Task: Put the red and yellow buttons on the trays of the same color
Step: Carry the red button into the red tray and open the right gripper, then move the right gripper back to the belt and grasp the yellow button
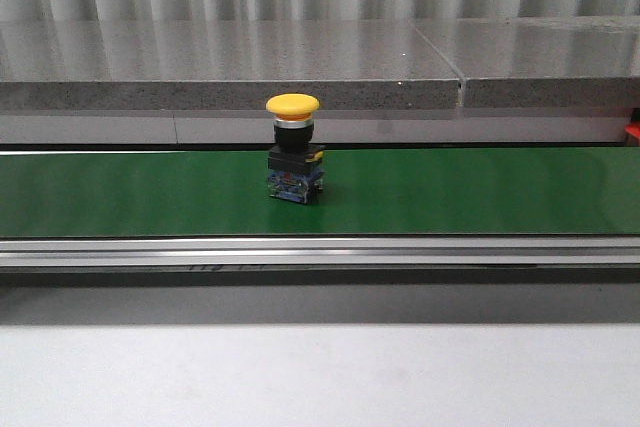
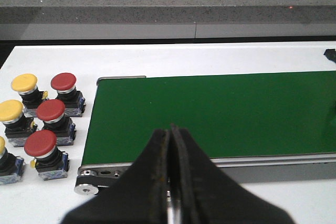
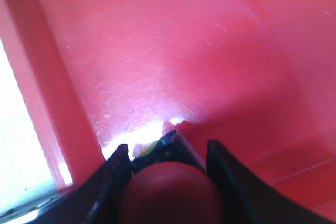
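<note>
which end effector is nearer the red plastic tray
Right. The right end effector hangs directly over the red plastic tray, holding a red mushroom-head button. The left end effector, shut, is over the green conveyor belt; no tray is visible there.

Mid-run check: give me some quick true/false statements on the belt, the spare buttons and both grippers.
1. A yellow mushroom-head push button stands upright on the green conveyor belt. True.
2. The left gripper is wide open. False: its jaws are closed together, holding nothing, over the near edge of the belt.
3. The right gripper holds a red mushroom-head button over the red plastic tray. True.
4. The spare buttons beside the belt's end are all red. False: three red-capped buttons and three yellow-capped ones sit there.
5. The red tray already holds several buttons. False: none show on the visible floor.
</note>
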Controlling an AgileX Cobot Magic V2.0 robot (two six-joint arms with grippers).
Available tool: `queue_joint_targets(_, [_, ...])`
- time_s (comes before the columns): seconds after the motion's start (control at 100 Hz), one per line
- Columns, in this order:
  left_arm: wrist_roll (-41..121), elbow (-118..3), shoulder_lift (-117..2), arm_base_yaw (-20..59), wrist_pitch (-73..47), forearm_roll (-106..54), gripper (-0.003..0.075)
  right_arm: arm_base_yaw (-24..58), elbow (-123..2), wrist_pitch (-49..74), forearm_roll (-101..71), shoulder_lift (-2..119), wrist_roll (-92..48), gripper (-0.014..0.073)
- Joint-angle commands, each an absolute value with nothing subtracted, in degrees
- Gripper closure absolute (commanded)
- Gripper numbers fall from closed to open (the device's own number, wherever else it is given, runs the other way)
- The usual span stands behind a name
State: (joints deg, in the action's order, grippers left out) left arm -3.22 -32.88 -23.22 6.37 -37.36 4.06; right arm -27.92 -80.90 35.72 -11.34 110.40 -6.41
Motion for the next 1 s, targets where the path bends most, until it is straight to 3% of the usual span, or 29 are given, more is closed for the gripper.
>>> queue_joint_targets(0.0, [-3.79,-34.35,-23.63,6.66,-33.03,4.05,0.0741,-28.15,-82.94,32.99,-11.80,108.08,-6.36,0.0362])
queue_joint_targets(0.4, [-3.79,-34.35,-23.63,6.66,-33.03,4.05,0.0741,-28.15,-82.94,33.36,-11.85,109.04,-6.36,0.0338])
queue_joint_targets(0.67, [-3.79,-34.35,-23.63,6.66,-33.03,4.05,0.0741,-28.22,-83.82,33.18,-11.85,108.51,-6.36,-0.0051])
queue_joint_targets(0.99, [-3.79,-34.35,-23.63,6.66,-33.03,4.05,0.0741,-28.16,-83.82,34.00,-13.35,101.32,-6.36,-0.0029])
